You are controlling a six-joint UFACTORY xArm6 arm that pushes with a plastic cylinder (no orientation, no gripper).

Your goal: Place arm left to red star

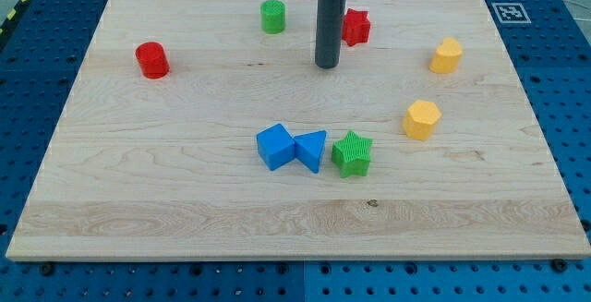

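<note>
The tool, a straight dark rod with no jaws to open or close, stands upright over the wooden tabletop [185, 210], holding nothing. My tip [327, 66] rests on bare wood, touching no block. The red star [356, 27] sits just to the tip's right and slightly toward the view's top, the rod's shaft covering part of its left edge. A green cylinder [272, 16] stands to the tip's upper left, and a red cylinder [151, 60] lies well off to the left. Below the tip, toward the view's bottom, a blue cube [275, 146], a blue triangular block [312, 150] and a green star [352, 152] sit in a close row, neighbours touching or nearly so. Two yellow blocks lie well to the right: one [446, 55] about level with the tip, the other [421, 119] lower.
</note>
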